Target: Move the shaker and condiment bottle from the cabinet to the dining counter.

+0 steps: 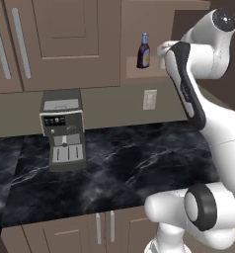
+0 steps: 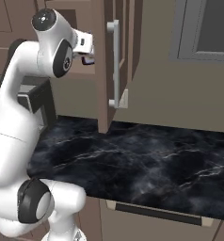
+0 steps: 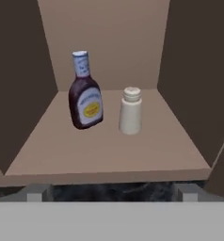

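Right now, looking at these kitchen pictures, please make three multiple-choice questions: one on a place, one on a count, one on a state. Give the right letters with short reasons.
1. Where does the condiment bottle stand?
A. On the black worktop
B. On the shelf of the open cabinet
C. On top of the coffee machine

2. How many things stand on that shelf?
A. One
B. Two
C. Four

3. What is the state of the gripper?
A. Open, holding nothing
B. Shut on the bottle
C. Shut on the shaker

Answers:
1 B: the hand view shows it on the shelf, with the coffee machine down on the black worktop.
2 B: just the bottle and the shaker beside it.
3 A: its fingertips stand wide apart, short of both things.
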